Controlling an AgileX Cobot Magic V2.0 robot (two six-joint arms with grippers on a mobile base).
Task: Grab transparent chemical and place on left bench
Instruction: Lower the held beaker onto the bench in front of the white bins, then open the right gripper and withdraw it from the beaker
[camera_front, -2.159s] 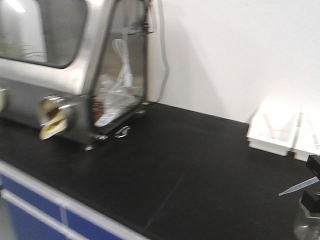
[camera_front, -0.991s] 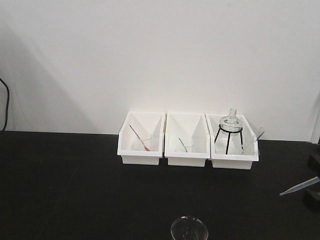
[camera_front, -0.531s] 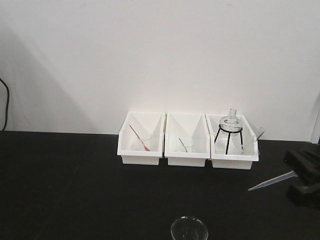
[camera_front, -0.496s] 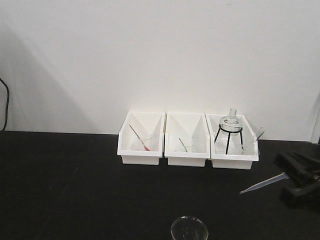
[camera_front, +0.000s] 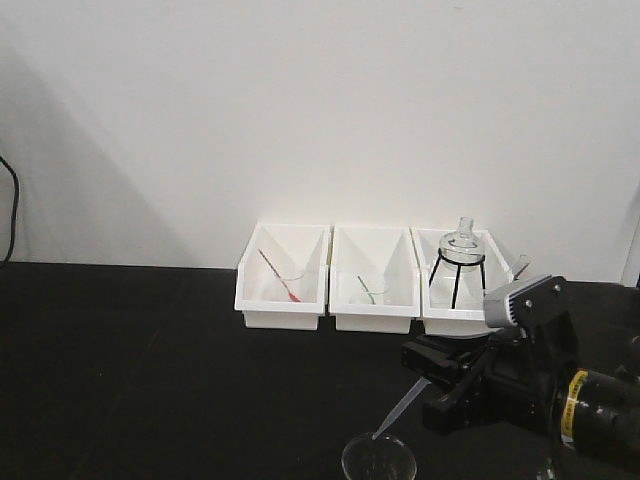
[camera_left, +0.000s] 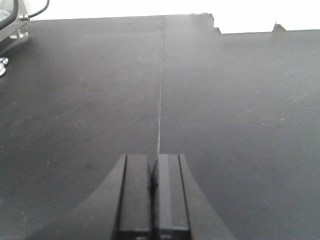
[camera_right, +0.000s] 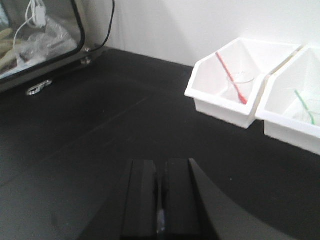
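The transparent chemical, a clear pipette (camera_front: 400, 410), slants down to the left from my right gripper (camera_front: 428, 384), which is shut on its bulb end. Its tip hangs just over the mouth of a glass beaker (camera_front: 378, 460) at the bottom edge. In the right wrist view only a pale sliver of the pipette (camera_right: 160, 218) shows between the shut jaws of the right gripper (camera_right: 160, 172). My left gripper (camera_left: 154, 161) is shut and empty, low over the black bench top (camera_left: 90, 90). The bench (camera_front: 150, 370) spreads below both arms.
Three white bins stand against the wall: one with a red stick (camera_front: 280, 277), one with a green stick (camera_front: 368, 291), one with a glass flask on a black tripod (camera_front: 461, 252). A steel glove box (camera_right: 35, 35) stands at the far left.
My right arm has swung left into view with the pipette. The tip has dropped from mid-air at the right to just above the beaker's mouth.
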